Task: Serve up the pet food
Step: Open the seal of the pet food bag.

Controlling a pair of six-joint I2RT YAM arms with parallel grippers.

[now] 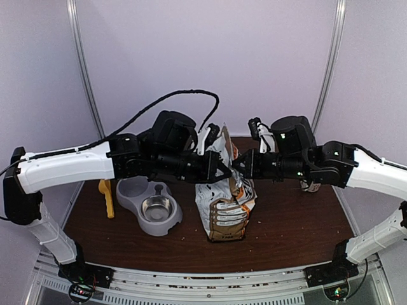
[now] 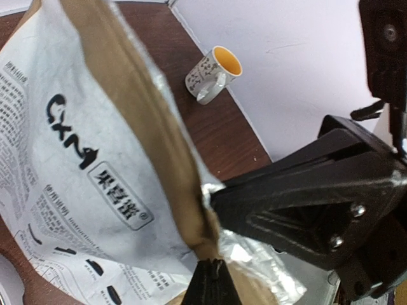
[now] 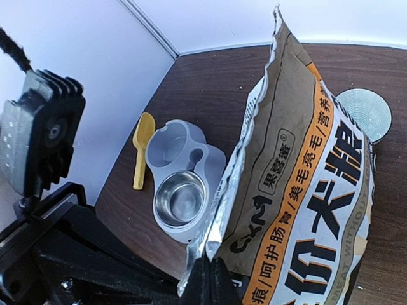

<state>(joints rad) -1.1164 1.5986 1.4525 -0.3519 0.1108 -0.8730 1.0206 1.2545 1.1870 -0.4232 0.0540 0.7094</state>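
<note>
A silver-white printed bag (image 1: 226, 204) with orange-brown trim stands upright near the middle of the dark brown surface (image 1: 294, 230). Both arms reach in over it from the two sides and meet at its top. The left jaws are closed on the top edge of the bag on its left side, and the right jaws are closed on the top edge just opposite, so the two tips are very near each other above the bag. In the left wrist view the black tip at the bottom pinches the brown fold of the bag, and the other arm's tip bites the silver lining beside it. In the right wrist view the closed tip holds the silver edge of the mouth.

The pet food itself does not show in any view; the inside of the bag is hidden, so I cannot tell how much is there.

To the left of the bag, near but apart from it, lies a grey double feeder (image 1: 129, 192) with a steel bowl (image 1: 157, 208) in its nearer compartment. A yellow scoop (image 1: 107, 198) lies flat just beside the feeder, on its left. A mug (image 2: 215, 75) with a yellow inside stands by the wall on the right, and a pale round disc (image 3: 364, 113) lies behind the bag
</note>
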